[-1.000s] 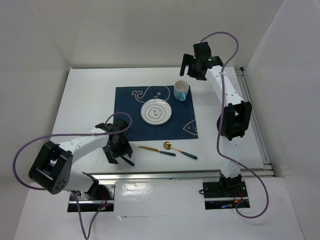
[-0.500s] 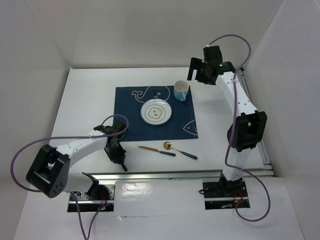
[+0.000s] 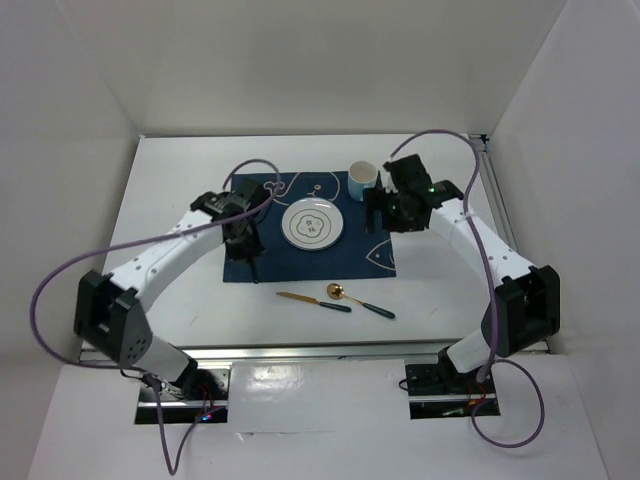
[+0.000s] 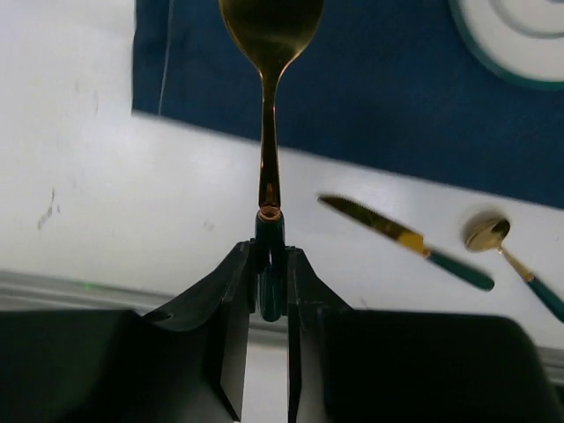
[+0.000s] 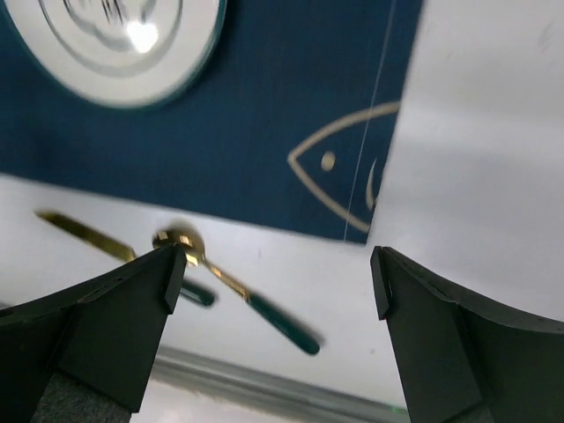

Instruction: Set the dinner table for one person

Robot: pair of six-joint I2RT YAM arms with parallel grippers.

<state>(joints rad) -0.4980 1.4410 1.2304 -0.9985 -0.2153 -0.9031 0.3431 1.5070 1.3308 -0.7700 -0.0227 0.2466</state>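
Navy whale placemat (image 3: 350,250) sits mid-table (image 3: 170,180), with the white plate (image 3: 311,222) at its centre and the blue cup (image 3: 362,180) standing at the mat's far right, just beyond the plate. The left fingers (image 3: 246,243) are over the mat's left side, gripping a slim utensil (image 3: 254,268) that pokes toward the mat's near edge, and the right fingers (image 3: 375,208) hang over the right side, close to the cup. On bare table just near of the mat lie a gold knife (image 3: 313,301) and a gold spoon (image 3: 362,303), both green-handled, side by side.
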